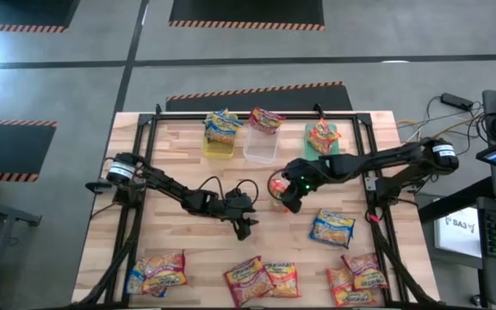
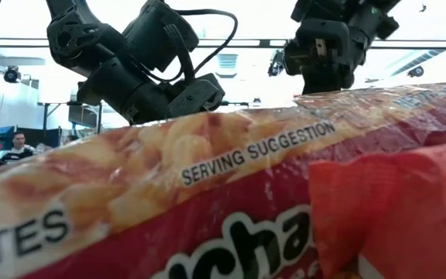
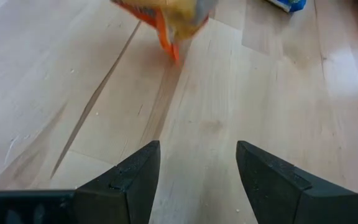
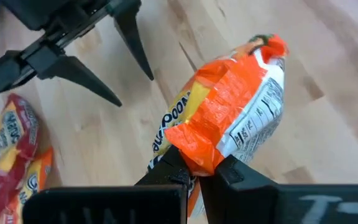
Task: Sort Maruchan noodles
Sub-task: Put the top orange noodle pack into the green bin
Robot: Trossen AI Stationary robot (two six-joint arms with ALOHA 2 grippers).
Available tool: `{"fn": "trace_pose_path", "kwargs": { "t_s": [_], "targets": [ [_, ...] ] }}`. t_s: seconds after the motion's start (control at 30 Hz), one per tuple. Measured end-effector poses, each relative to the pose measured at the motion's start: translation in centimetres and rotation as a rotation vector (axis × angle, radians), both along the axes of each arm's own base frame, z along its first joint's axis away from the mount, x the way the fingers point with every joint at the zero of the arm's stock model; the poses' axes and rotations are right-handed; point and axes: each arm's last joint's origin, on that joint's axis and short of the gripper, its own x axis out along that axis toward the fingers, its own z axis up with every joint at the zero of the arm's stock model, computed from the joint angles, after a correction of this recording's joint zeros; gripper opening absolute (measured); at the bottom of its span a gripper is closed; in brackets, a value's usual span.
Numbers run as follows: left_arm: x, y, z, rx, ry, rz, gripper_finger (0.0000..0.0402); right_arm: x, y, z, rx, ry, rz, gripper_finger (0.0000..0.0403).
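Mid-table, we had the right gripper clenched on one end of an orange Maruchan packet, which hung off the wood w/ its long axis running straight out from the fingers. The green bin, already holding a packet w/ orange on it, lay toward the table's far edge, just beyond that arm, so we judged the right arm the nearer one for the drop. Our left gripper hovered just beside, jaws apart & holding nothing. Other packets lay along the near edge; a blue packet sat close to the right arm.
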Motion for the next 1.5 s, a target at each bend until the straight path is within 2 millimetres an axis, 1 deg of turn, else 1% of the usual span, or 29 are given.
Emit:
{"fn": "trace_pose_path", "kwargs": {
  "t_s": [0.1, 0.27, 0.43, 0.57, 0.83, 0.97, 1.1, 1.2, 1.37, 1.5],
  "targets": [
    [0.0, 0.0, 0.0, 0.004, 0.000, -0.003, 0.0196, 0.2, -0.1, 1.3, -0.047, 0.026, 0.047, 0.0009],
    [0.0, 0.0, 0.0, 0.007, 0.001, -0.004, 0.0196, 0.1, -0.6, 3.9, -0.151, 0.087, 0.063, 0.0009],
    [0.0, 0.0, 0.0, 0.010, 0.002, -0.005, 0.0196, -0.6, -1.7, 6.5, -0.304, 0.222, 0.025, 0.0009],
    [0.0, 0.0, 0.0, 0.024, 0.000, 0.004, 0.0196, -1.2, -2.7, 7.7, -0.360, 0.286, -0.008, 0.0009],
    [-0.1, 0.1, -0.1, 0.030, 0.003, 0.009, 0.0196, -2.8, -5.0, 8.8, -0.428, 0.435, -0.040, 0.0009],
    [-0.1, 0.1, -0.1, 0.037, 0.003, 0.004, 0.0196, -3.5, -6.3, 9.0, -0.445, 0.486, -0.021, 0.0008],
    [-0.1, 0.1, -0.1, 0.038, 0.003, 0.004, 0.0196, -4.3, -7.6, 9.0, -0.486, 0.560, -0.054, 0.0008],
    [-0.1, 0.1, -0.1, 0.038, 0.003, 0.004, 0.0196, -4.9, -8.5, 9.0, -0.506, 0.607, -0.031, 0.0008],
    [-0.1, 0.1, -0.1, 0.038, 0.003, 0.004, 0.0196, -5.5, -10.1, 9.0, -0.515, 0.628, -0.020, 0.0008],
    [-0.1, 0.1, -0.1, 0.039, 0.003, 0.005, 0.0196, -6.0, -11.1, 9.0, -0.534, 0.654, 0.042, 0.0008]
  ]
}}
